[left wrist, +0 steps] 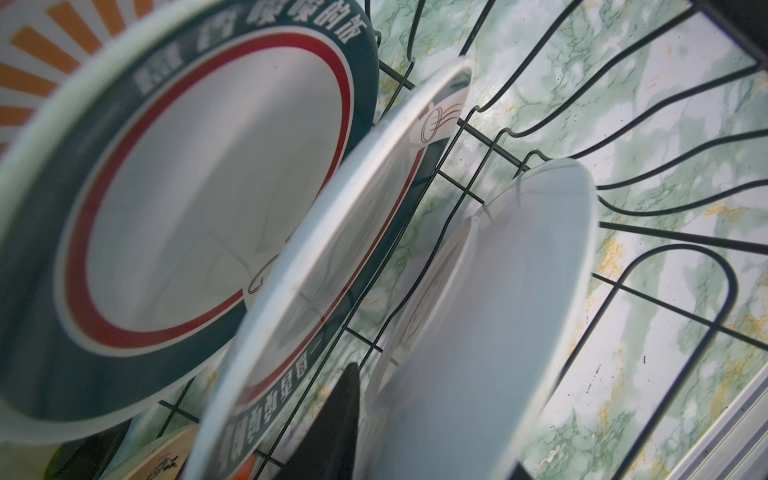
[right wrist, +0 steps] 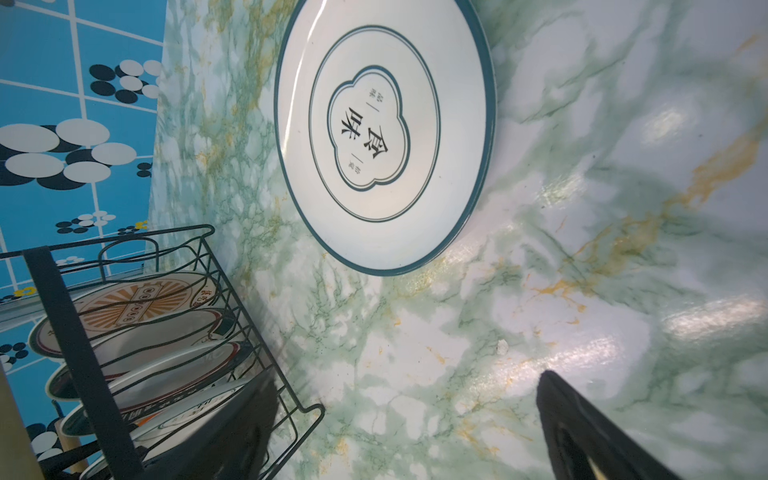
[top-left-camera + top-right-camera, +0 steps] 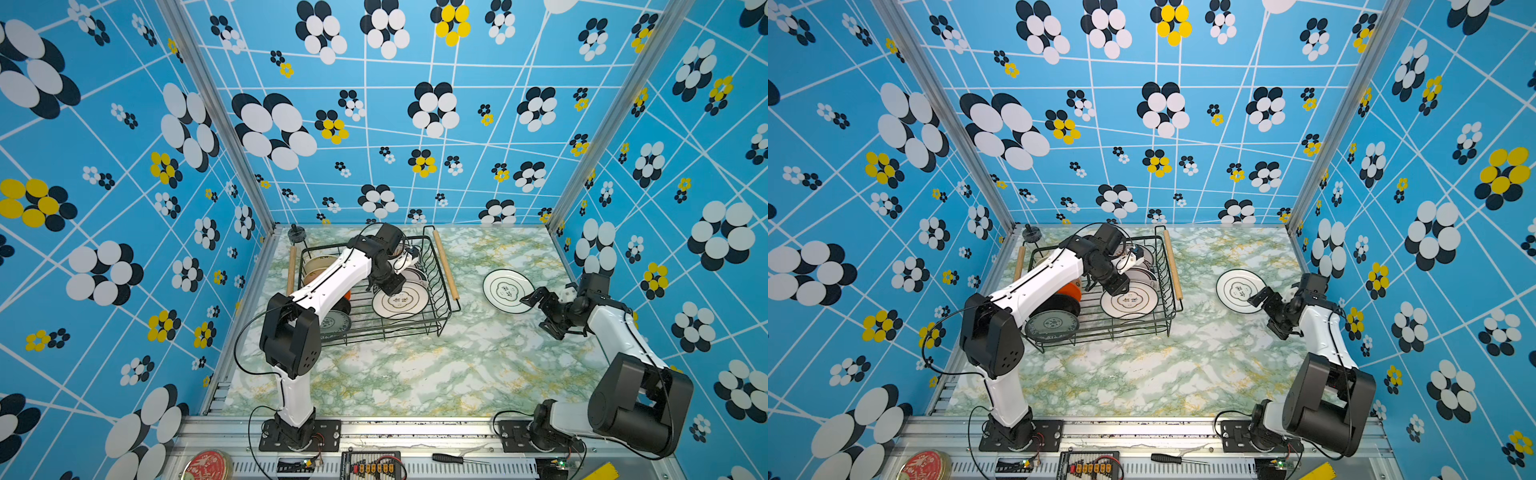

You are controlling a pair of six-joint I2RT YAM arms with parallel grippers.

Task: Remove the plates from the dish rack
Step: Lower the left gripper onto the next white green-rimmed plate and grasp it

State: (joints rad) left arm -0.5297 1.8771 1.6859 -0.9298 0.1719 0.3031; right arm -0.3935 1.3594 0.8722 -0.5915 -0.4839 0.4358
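The black wire dish rack stands at the back left and holds several plates. Among them are a flat white printed one, a blue-grey one and cream ones. My left gripper reaches down among the upright plates at the rack's right end. In the left wrist view its black fingers lie against both faces of a plain white plate. Beside it stand a teal-and-red-rimmed plate and another pale plate. One white printed plate lies flat on the table. My right gripper hovers open and empty next to it.
The rack's wooden handles stick out on both sides. A small black object stands at the back left corner. A red tin and a screwdriver lie on the front rail. Patterned walls close in three sides of the marble table.
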